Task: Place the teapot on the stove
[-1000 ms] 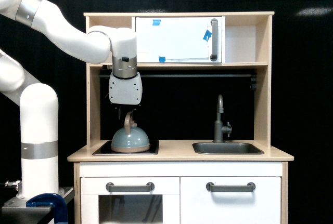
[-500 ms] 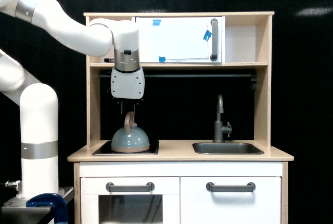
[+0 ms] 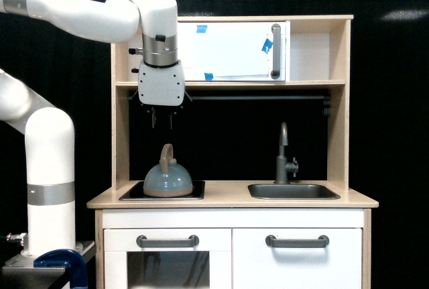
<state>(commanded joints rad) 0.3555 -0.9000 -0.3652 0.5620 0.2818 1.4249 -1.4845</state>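
Observation:
The pale blue-grey teapot (image 3: pixel 167 180) with its upright tan loop handle stands on the black stove (image 3: pixel 161 191), at the left of the toy kitchen's counter. My gripper (image 3: pixel 162 119) hangs straight above it, well clear of the handle, with a visible gap of dark background between. Its two thin fingers point down, a small space apart, and hold nothing.
A grey sink (image 3: pixel 293 191) with a tap (image 3: pixel 284 155) sits at the counter's right. A wooden shelf (image 3: pixel 231 84) and a white cabinet door (image 3: pixel 231 51) run across behind my wrist. The kitchen's side posts (image 3: pixel 120 135) flank the stove.
My gripper has risen from around the teapot's handle to about shelf height, leaving the teapot on the stove. The teapot has not moved.

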